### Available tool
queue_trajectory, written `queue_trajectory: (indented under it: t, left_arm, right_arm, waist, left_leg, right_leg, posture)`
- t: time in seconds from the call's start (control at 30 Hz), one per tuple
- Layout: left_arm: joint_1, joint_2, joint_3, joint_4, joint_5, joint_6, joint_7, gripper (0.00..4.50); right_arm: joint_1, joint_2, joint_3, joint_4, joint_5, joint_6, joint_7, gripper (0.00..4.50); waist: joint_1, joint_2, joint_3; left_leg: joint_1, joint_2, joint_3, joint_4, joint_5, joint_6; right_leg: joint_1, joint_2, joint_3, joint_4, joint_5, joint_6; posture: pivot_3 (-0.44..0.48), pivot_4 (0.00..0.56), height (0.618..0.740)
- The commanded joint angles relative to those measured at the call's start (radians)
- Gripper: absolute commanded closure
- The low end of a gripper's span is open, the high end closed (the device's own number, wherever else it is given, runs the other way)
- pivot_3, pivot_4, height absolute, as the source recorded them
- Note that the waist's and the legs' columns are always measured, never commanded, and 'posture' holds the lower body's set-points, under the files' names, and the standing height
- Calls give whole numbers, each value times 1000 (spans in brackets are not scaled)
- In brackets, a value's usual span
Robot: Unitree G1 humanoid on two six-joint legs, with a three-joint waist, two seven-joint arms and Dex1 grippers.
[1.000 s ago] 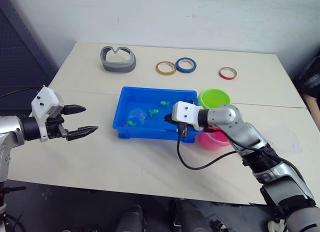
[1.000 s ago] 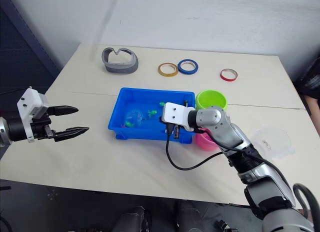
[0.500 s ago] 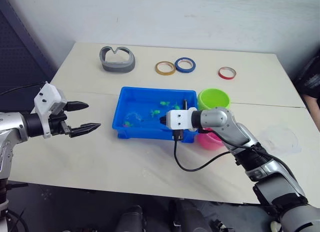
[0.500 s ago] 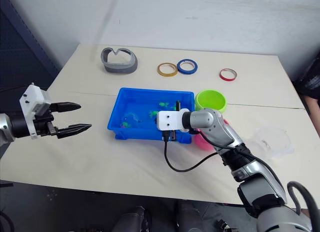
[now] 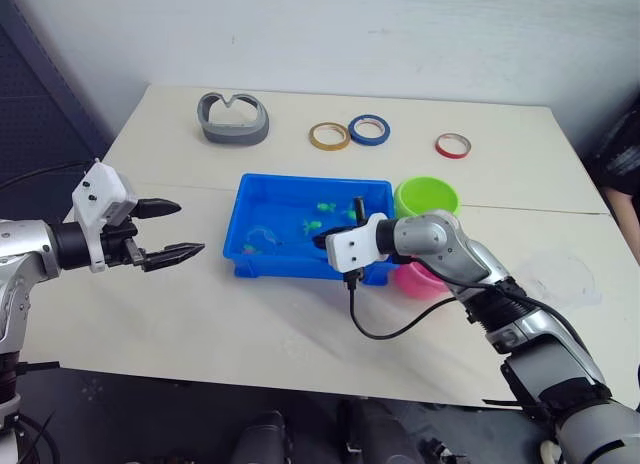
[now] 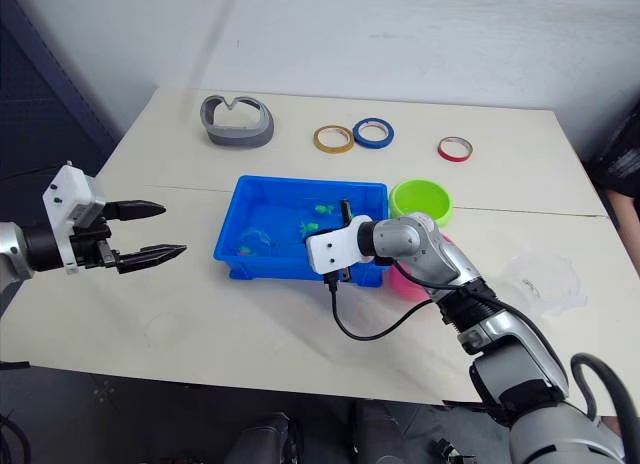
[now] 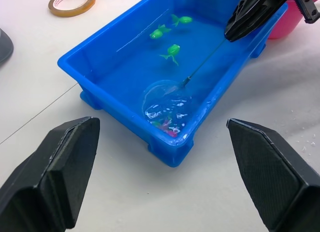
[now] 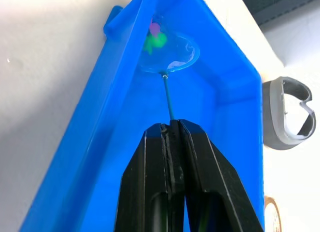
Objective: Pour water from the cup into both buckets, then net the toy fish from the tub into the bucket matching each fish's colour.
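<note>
So the right gripper (image 8: 172,129) has its jaws clamped on the thin stick of the net (image 7: 167,92), and the hoop sits down in the water at the near left corner of the tub (image 5: 250,199). A pink and a green toy fish (image 8: 156,36) sit right at the hoop, against the near wall; whether they're inside the mesh is hard to tell. 3 more green fish (image 7: 172,50) float farther back.

Doing this step well probably means scooping slow from underneath and lifting level, letting the water drain, and ideally taking 1 colour at a time so nothing lands in the wrong bucket. The green bucket (image 5: 428,196) and pink bucket (image 5: 425,280) sit just right of the tub, so it's a short carry.

The left gripper (image 5: 165,230) hovers over the tabletop left of the tub, jaws wide apart, holding nothing.

No brands, labels or readable writing anywhere.
</note>
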Motion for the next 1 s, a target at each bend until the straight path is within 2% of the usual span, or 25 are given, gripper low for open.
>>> queue_trajectory:
  t: [0.03,0.1,0.3,0.53,0.7,1.0]
  left_arm:
    - [-12,5,16,-5,-11,-17,7,57]
    - [-12,4,16,-4,-12,-18,8,57]
    - [-16,6,14,6,-11,-26,7,57]
    - [-30,4,4,25,-9,-37,7,57]
    - [-35,2,-1,29,-9,-40,6,57]
    - [-54,8,-16,51,-5,-50,-3,57]
  right_arm:
    - [-11,14,-8,-8,10,-25,3,4500]
    - [3,38,-33,-26,68,48,36,4500]
    - [29,123,-158,-152,300,520,118,4500]
    - [16,127,-206,-156,331,704,80,4500]
    - [13,88,-179,-138,271,596,59,4500]
    - [39,3,-71,-128,122,193,60,4500]
  waist:
    - [-2,0,0]
    - [-5,0,0]
    - [-16,0,0]
    - [-13,0,0]
    - [-13,0,0]
    - [-15,0,0]
  left_leg:
    - [0,0,0,0,0,0]
    - [0,0,0,0,0,0]
    - [0,0,0,0,0,-1]
    - [0,0,-1,-1,0,-1]
    - [0,0,0,-2,0,-1]
    - [0,0,0,-3,1,-1]
  right_leg:
    - [0,0,0,0,0,0]
    - [0,0,0,0,0,0]
    - [0,0,0,2,0,0]
    - [0,0,0,1,0,0]
    - [0,0,0,0,0,0]
    - [0,0,0,0,0,0]
  posture:
    - [0,150,740]
    - [0,150,740]
    - [0,150,740]
    - [0,150,740]
    - [0,150,740]
    - [0,150,740]
